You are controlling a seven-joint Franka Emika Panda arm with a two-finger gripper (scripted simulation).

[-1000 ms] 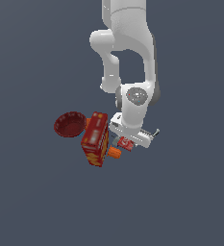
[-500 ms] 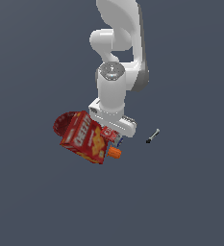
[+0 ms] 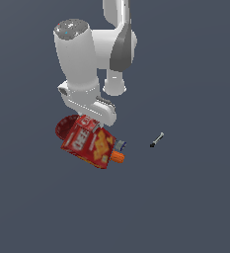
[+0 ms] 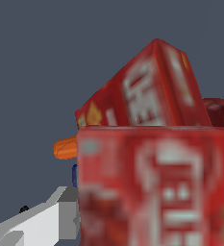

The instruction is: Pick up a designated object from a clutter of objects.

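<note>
The gripper [image 4: 84,211] shows one pale finger [image 4: 41,223] pressed against the small red box [image 4: 156,185], which fills the lower right of the wrist view; whether it is clamped cannot be told. Its white lettering is too blurred to read. Beyond lie the cracker box [image 3: 89,143], reading "CHEE", the bowl [image 3: 64,126], an orange item [image 3: 118,156] and a thin tool [image 3: 157,140].

Panda arm [image 3: 94,54]: glossy white rounded link shells, dark grey joint band, grey end cap with small coloured dots. Gripper [image 3: 93,117]: white blocky body; light grey angular finger [image 4: 36,223] in wrist view.
</note>
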